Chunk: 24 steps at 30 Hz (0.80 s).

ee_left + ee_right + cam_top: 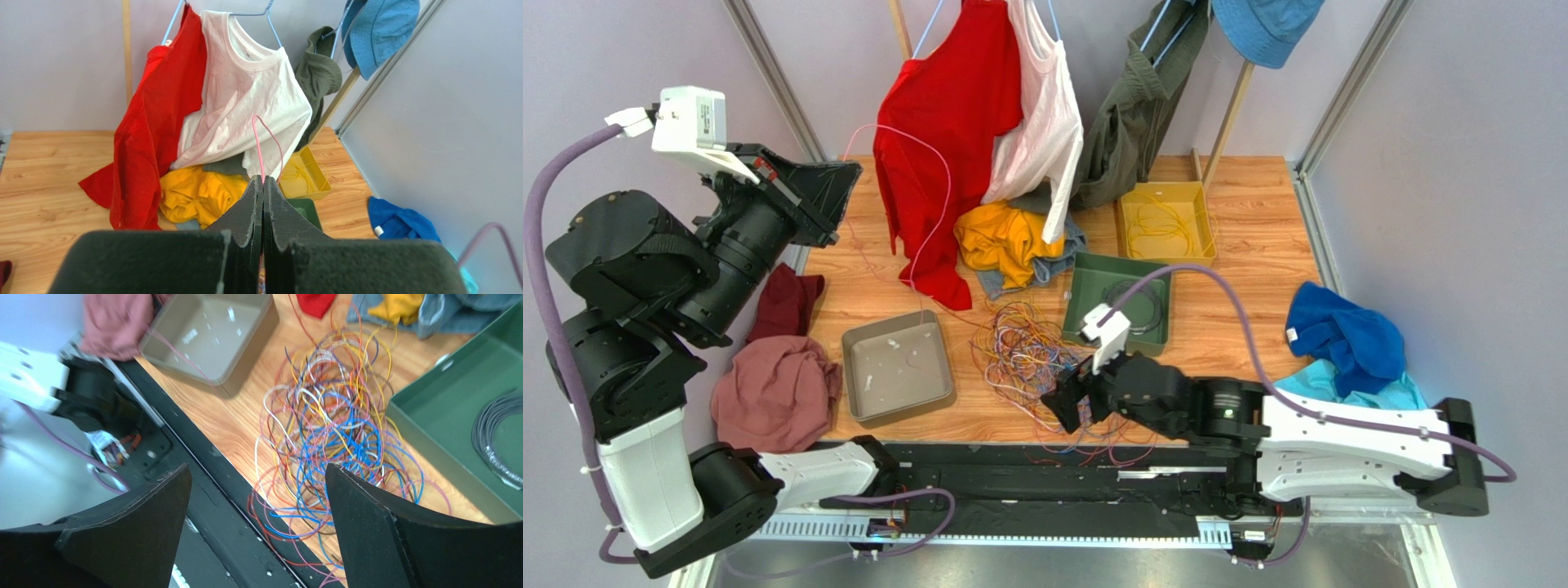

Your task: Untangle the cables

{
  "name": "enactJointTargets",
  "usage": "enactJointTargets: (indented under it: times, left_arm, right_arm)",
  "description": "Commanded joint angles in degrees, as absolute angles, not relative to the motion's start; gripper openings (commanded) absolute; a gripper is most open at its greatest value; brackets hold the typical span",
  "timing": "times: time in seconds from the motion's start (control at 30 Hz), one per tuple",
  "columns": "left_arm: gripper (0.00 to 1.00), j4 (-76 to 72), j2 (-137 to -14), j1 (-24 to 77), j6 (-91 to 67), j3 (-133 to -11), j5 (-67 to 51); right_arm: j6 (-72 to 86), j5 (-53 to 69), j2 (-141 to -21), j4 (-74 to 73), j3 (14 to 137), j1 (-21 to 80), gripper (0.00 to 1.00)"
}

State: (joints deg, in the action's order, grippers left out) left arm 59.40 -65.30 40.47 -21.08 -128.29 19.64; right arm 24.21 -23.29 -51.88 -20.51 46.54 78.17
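Wooden tabletop (1259, 233) holds the cables (1020, 349); left pincer (263, 181) pinches a pink cable (258, 150), right pincer (258, 478) gapes empty.

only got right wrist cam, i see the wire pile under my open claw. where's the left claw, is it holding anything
observer: left claw is shut on a pink cable, raised high at the far left.
operator: does it run back down here
observer: top view shows it arcing past the red shirt down toward the cables.
operator: more wires anywhere
observer: a yellow tray at the far edge holds thin wires.
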Motion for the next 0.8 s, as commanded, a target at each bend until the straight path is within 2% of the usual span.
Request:
enactJointTargets:
  times: [0.0,0.27,0.43,0.67,0.77]
  left_arm:
    - [0.00,59.24,-65.30,40.34,-18.37,-128.93,22.23]
    - [0.00,60.91,-69.17,40.34,-11.70,-136.93,33.21]
    - [0.00,55.03,-67.25,40.34,-6.00,-134.83,42.69]
    - [0.00,46.58,-67.41,40.34,2.11,-133.42,47.72]
    - [0.00,44.23,-66.19,40.34,1.23,-126.59,48.43]
  right_arm:
    - [22.94,-25.05,-47.12,-18.90,47.20,78.40,0.85]
    - [25.22,-22.15,-45.36,-17.32,42.90,78.40,0.83]
    - [25.66,-21.62,-44.12,-16.52,39.90,78.40,0.83]
    - [24.87,-20.13,-46.40,-16.96,39.90,78.40,0.83]
    - [24.52,-19.78,-47.11,-15.56,38.85,78.40,0.83]
